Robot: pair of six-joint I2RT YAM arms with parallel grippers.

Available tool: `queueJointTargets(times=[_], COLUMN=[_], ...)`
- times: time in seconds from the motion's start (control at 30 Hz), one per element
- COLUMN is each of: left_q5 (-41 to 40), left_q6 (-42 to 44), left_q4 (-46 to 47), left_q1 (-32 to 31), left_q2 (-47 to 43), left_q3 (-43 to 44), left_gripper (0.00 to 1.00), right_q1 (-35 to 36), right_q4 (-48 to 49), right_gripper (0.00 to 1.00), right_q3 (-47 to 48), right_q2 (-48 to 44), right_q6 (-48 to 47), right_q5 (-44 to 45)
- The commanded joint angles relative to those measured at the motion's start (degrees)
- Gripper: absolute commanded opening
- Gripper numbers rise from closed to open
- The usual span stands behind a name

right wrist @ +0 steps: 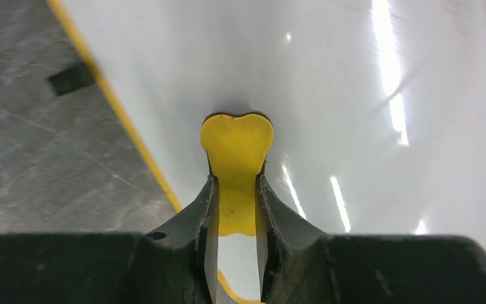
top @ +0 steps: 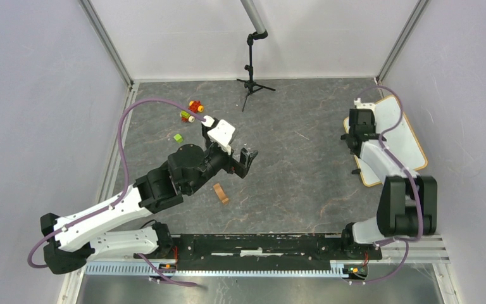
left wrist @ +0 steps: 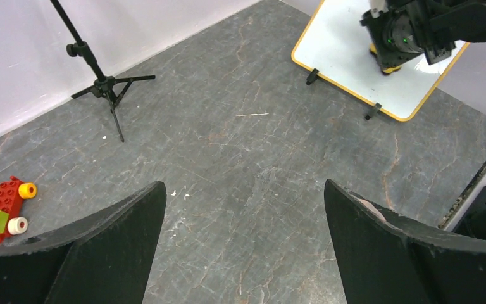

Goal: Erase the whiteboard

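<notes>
On the far-left part of the desk lie a red and yellow brick toy (top: pixel 194 106) and a green brick (top: pixel 178 137), with a tan block (top: pixel 220 193) nearer the middle. All are well apart from the work and pose little risk. The left end effector (left wrist: pixel 243 188) hangs above the middle of the desk with its fingers spread wide, holding nothing. It is too far from the whiteboard (top: pixel 409 144) to steady it, so a hard wipe could slide the board.

The whiteboard lies along the desk's right edge, towards the far right corner. The right end effector (right wrist: pixel 235 183) is closed narrowly on a yellow eraser (right wrist: pixel 236 142), whose head is down on the white surface close to the board's left frame. The pinch takes only the eraser's slim neck. Sideways drag might therefore twist it in the fingers or pull it free. A stroke drifting left could run off the frame onto the desk, or catch a small black clip (left wrist: pixel 312 76) at the rim. The arm hides part of the board from above, so marks there could be missed.
</notes>
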Motion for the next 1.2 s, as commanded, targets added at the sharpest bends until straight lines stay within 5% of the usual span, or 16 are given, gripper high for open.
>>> queueJointTargets(times=[0.0,0.33,0.7,1.17], left_q5=[1.62,-2.04,-3.93,-7.98], left_q6=[-2.63,-1.74,-0.99,1.33], left_q4=[2.06,2.84,3.74,5.29], left_q1=[-1.15,-3.20,-3.09,-3.14], left_q2=[-1.21,-2.26,-2.79,-2.96], left_q3=[-0.16,-0.89,-1.70,-3.04], left_gripper=[1.00,1.00,1.00,1.00], right_q1=[-2.59,3.35,14.92,18.24], right_q4=[-2.26,5.39,15.38,10.49], right_gripper=[0.21,0.20,0.20,0.21], right_q3=[-6.41,-13.64,-9.87,-10.44], right_q2=[-5.81,-0.69,8.17,-10.47], right_q6=[6.84,6.75,3.14,-2.67], right_q5=[10.43,10.66,7.89,0.14])
